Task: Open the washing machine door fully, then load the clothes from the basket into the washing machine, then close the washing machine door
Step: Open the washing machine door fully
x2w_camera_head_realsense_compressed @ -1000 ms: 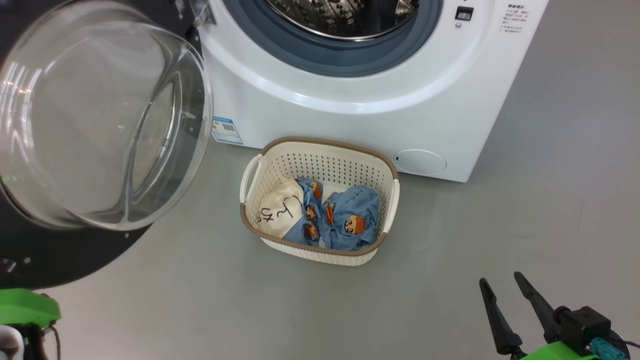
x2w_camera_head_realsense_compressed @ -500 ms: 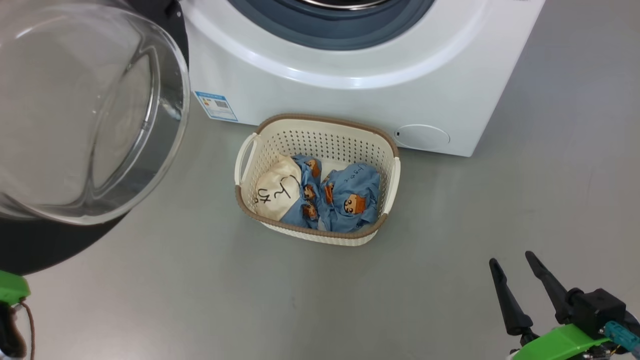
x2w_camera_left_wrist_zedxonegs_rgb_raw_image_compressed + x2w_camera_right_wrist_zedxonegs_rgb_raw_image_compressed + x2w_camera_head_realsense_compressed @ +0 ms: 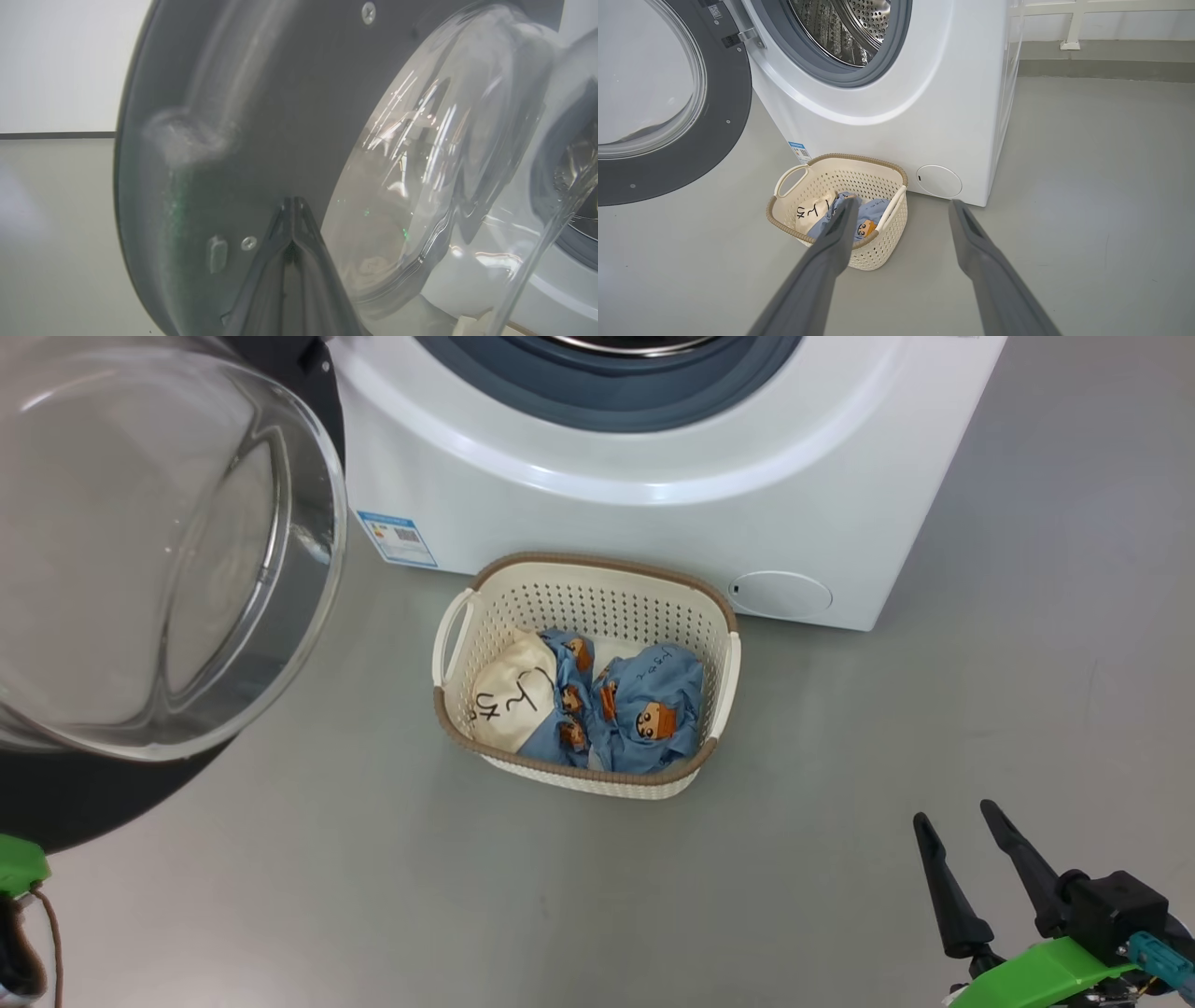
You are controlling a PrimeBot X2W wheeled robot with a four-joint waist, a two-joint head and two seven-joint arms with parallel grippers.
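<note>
The washing machine door (image 3: 140, 541) stands swung open at the left, its clear glass bulging toward me above the black rim. My left gripper (image 3: 293, 200) is shut with nothing in it, its tips just before the door's dark inner face (image 3: 261, 116); contact cannot be told. The cream basket (image 3: 597, 583) sits on the floor before the white washing machine (image 3: 653, 513), holding the clothes (image 3: 653, 709), light-blue pieces and a cream one. My right gripper (image 3: 954, 812) hangs open and empty at the lower right, well clear of the basket. In the right wrist view the right gripper (image 3: 903, 201) points at the basket (image 3: 859, 159).
The steel drum (image 3: 850, 28) shows through the open port with its grey rubber ring. A round white flap (image 3: 780, 592) sits low on the machine's front. Bare grey floor (image 3: 373, 896) spreads around the basket. A green part of my left arm (image 3: 19, 863) is at the lower left edge.
The head camera has shifted, so the machine, door and basket sit a little higher in the picture. The right gripper stays open and the left stays shut; nothing was taken or let go.
</note>
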